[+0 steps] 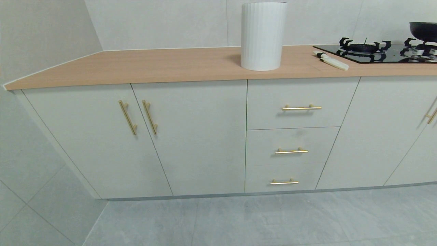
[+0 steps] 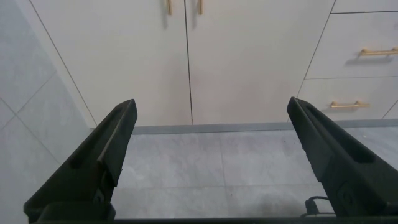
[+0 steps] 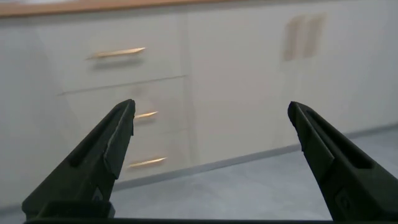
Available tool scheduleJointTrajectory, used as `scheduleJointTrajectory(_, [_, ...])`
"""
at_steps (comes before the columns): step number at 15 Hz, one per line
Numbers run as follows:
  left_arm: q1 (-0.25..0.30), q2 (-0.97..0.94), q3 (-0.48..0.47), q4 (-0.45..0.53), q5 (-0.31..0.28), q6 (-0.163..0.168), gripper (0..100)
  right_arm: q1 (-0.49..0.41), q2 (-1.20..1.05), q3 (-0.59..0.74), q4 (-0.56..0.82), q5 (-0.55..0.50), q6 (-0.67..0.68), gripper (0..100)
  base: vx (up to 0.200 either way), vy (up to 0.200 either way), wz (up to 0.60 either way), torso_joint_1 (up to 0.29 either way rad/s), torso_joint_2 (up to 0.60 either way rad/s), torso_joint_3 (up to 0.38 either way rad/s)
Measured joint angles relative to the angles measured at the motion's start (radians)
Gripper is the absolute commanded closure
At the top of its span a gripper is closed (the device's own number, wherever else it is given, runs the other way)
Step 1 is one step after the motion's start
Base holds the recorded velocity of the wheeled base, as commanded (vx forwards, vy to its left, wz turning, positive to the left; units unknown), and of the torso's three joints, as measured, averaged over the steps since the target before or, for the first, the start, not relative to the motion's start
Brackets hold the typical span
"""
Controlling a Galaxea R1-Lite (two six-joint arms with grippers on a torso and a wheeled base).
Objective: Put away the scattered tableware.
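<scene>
A white-handled utensil (image 1: pixel 330 60) lies on the wooden countertop (image 1: pixel 153 66) beside the black gas hob (image 1: pixel 379 53). A tall white ribbed cylinder (image 1: pixel 263 36) stands on the counter left of it. Below it are three stacked drawers, the top drawer (image 1: pixel 300 102) with a gold bar handle (image 1: pixel 301 108). My left gripper (image 2: pixel 211 109) is open and low, facing the two cabinet doors (image 2: pixel 186 56) and the floor. My right gripper (image 3: pixel 211 112) is open too, facing the drawers (image 3: pixel 118 62) from a distance. Neither holds anything.
A dark pan (image 1: pixel 423 30) sits on the hob at the far right. A grey tiled wall (image 1: pixel 41 30) closes off the left side. Grey tiled floor (image 1: pixel 239 222) stretches before the cabinets.
</scene>
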Motion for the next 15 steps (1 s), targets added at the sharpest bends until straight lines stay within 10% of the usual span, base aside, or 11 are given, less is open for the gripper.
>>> scheduleJointTrajectory(15, [0.000, 0.000, 0.000, 0.001, 0.000, 0.003, 0, -0.002, -0.008, 0.170, 0.016, 0.129, -0.043, 0, 0.000, 0.000, 0.00, 0.000, 0.00, 0.000])
